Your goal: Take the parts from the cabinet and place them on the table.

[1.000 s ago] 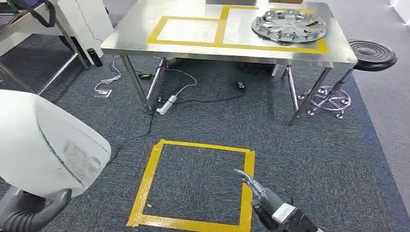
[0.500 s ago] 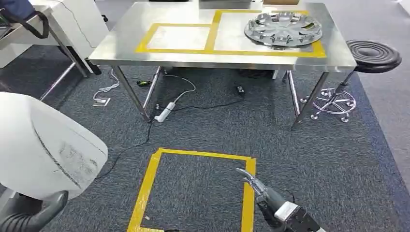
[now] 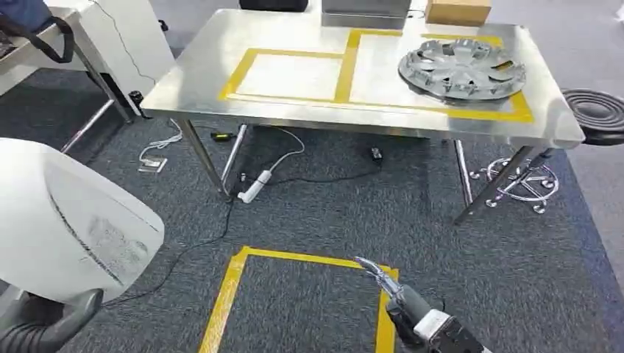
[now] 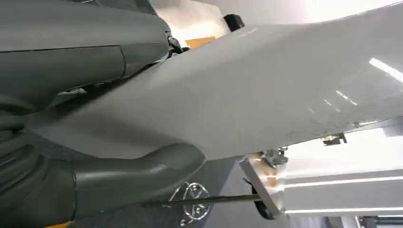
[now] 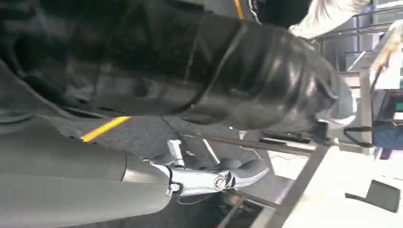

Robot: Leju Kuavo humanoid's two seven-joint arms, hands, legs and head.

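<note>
The left hand, cut off at the frame's corner, grips a large white part whose full shape is hidden. The right hand hangs low with its fingers apart, holding nothing. A silver hubcap lies on the tabletop. The view has shifted since earlier, so the tabletop looks nearer.

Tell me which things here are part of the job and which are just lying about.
Job:
white part, held by the left robot hand
steel table
silver wheel cover already on it

Lying about:
cardboard box
black stool
power strip on the carpet
</note>
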